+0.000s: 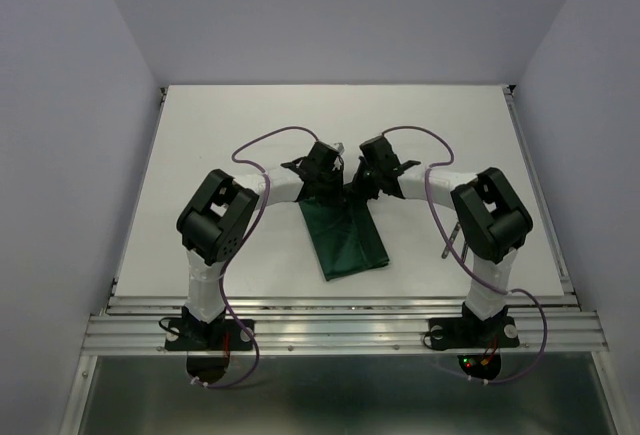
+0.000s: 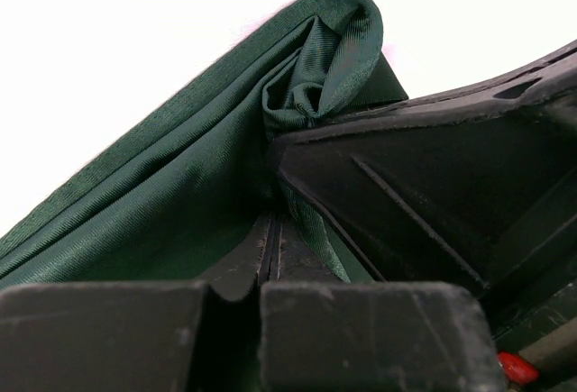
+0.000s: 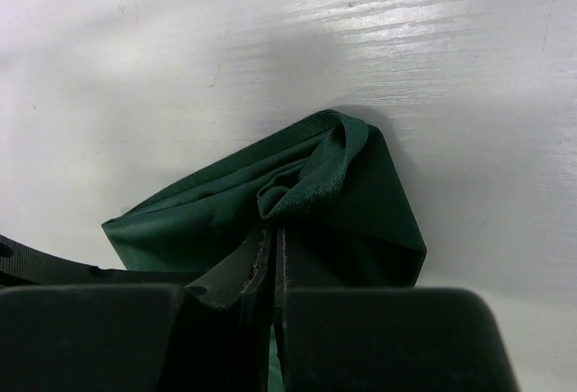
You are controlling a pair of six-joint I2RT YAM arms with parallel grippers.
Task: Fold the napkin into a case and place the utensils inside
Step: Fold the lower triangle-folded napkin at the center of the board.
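The dark green napkin [image 1: 348, 245] lies as a folded strip in the middle of the table, its near end toward the arm bases. Both grippers meet at its far end. My left gripper [image 1: 318, 191] is shut on a bunched corner of the napkin [image 2: 180, 185], with the fingertips [image 2: 270, 230] pressed together on the cloth. My right gripper [image 1: 362, 188] is shut on the neighbouring corner of the napkin [image 3: 207, 221], pinching a gathered fold at its tips [image 3: 273, 228]. The utensils [image 1: 450, 236] show as thin grey rods on the table at the right, partly hidden behind the right arm.
The white table [image 1: 250, 125] is walled in by pale panels on three sides. A metal rail [image 1: 340, 305] runs along the near edge by the arm bases. In the left wrist view the right gripper's black body [image 2: 433, 194] sits close alongside.
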